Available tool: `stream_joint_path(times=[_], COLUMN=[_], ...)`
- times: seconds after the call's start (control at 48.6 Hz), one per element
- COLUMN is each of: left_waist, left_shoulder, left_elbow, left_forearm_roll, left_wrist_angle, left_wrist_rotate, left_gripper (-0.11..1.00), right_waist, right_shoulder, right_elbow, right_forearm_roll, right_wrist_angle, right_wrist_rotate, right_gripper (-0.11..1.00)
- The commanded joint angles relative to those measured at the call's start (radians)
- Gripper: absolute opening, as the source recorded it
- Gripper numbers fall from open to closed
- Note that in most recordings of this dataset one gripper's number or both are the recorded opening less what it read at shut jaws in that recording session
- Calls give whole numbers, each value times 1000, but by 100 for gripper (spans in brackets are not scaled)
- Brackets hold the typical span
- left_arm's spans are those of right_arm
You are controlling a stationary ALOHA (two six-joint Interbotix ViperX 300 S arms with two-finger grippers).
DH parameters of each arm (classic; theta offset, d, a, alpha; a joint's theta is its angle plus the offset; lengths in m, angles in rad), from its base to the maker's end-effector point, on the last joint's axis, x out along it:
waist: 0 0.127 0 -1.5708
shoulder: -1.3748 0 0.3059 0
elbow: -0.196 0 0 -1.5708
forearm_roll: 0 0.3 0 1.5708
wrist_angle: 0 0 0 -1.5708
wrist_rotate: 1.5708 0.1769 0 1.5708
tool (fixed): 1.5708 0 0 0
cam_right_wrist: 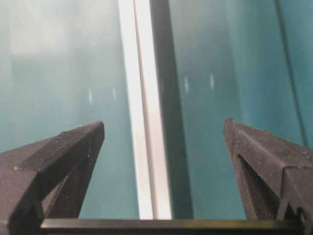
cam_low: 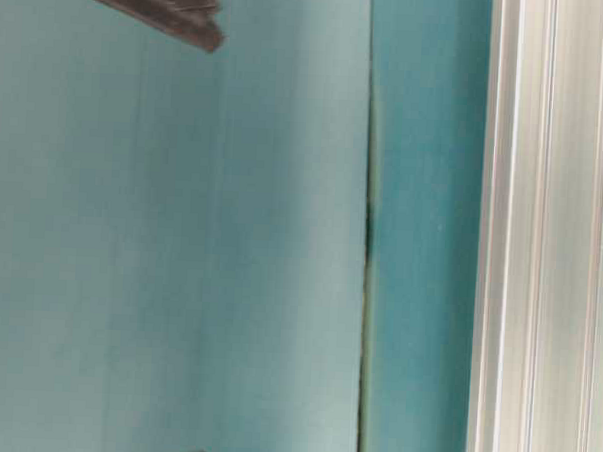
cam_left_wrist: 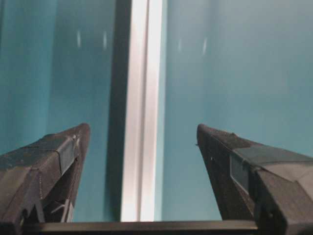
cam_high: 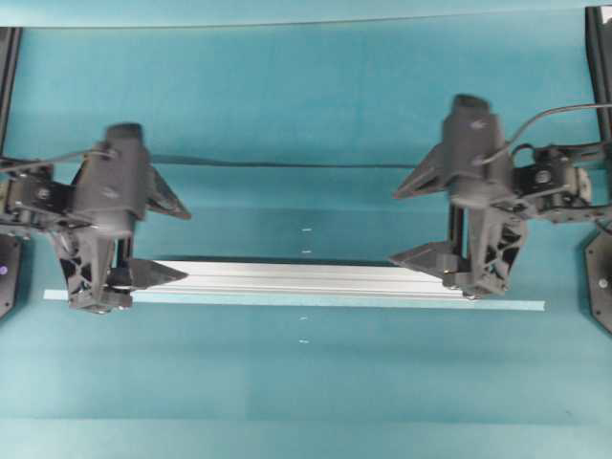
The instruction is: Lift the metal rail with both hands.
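Both grippers are over the rail, one at each end, and this reads as the approach step: nothing is grasped yet. Nearest the lens in the left wrist view, the left gripper has its fingers spread wide, one black tip on either side of the metal rail, which runs straight up the middle of the gap with teal showing on both sides. No contact there. Same story in the right wrist view: the right gripper is wide apart too, straddling the rail with clear space to each finger.

Pulling back to the overhead view, the metal rail lies flat on the teal table, lengthwise across the middle, its front edge along a thin pale tape strip. The left gripper sits above its left end and the right gripper above its right end.

My call on the next move: both hands need to settle so the fingers bracket the rail's sides, close together and evenly, then rise in step so the bar stays level and does not twist out.

Writing or brands: none readable anywhere. A few small white tick marks sit on the table near the rail's middle; they carry no text.
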Motion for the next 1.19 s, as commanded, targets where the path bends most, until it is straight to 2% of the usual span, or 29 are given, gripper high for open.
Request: stream_joint_path(times=[0.0,0.493,0.884,1.172], left_waist=[-2,-2,-3,-5], left_shoulder=[-38,-207,-270,-305], left_elbow=[2,43,60,69], left_forearm_roll=[2,2,2,2], left_wrist_angle=[-64,-276,-330,-368], left_wrist_rotate=[2,0,-3,-3], left_gripper=[88,88,88,88], right_waist=[0,0,-2,0], right_shoulder=[-32,-295,-419,-491], right_elbow=[0,94,156,215], right_forearm_roll=[-3,-3,2,3], right_wrist_angle=[-46,-247,-264,-301], right_wrist_rotate=[-3,3,12,63], right_gripper=[99,99,99,99])
